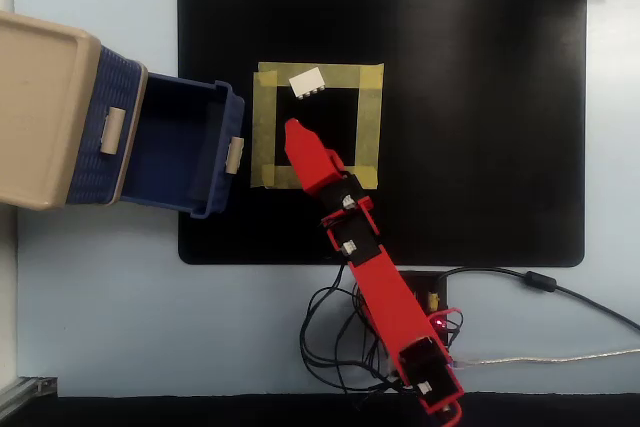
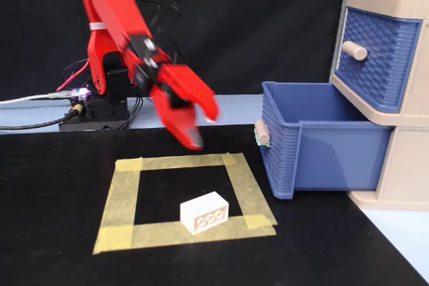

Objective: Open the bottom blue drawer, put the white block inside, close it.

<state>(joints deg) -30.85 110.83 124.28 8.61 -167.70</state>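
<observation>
The bottom blue drawer [image 1: 180, 142] is pulled out of the beige cabinet [image 1: 40, 107] and stands open and empty. In the fixed view its front wall [image 2: 281, 145] carries the small beige handle [image 2: 262, 133]. The white block [image 1: 307, 81] lies inside the yellow tape square [image 1: 270, 127], at its far edge in the overhead view and near the camera in the fixed view [image 2: 204, 212]. My red gripper [image 1: 293, 130] hovers over the square, just short of the block. In the fixed view the gripper [image 2: 202, 127] is raised above the mat, its jaws apart and empty.
The upper blue drawer [image 2: 379, 58] is shut. A black mat [image 1: 480, 127] covers the table. The arm's base [image 2: 94, 108] and loose cables [image 1: 330, 347] sit at the mat's edge behind the arm.
</observation>
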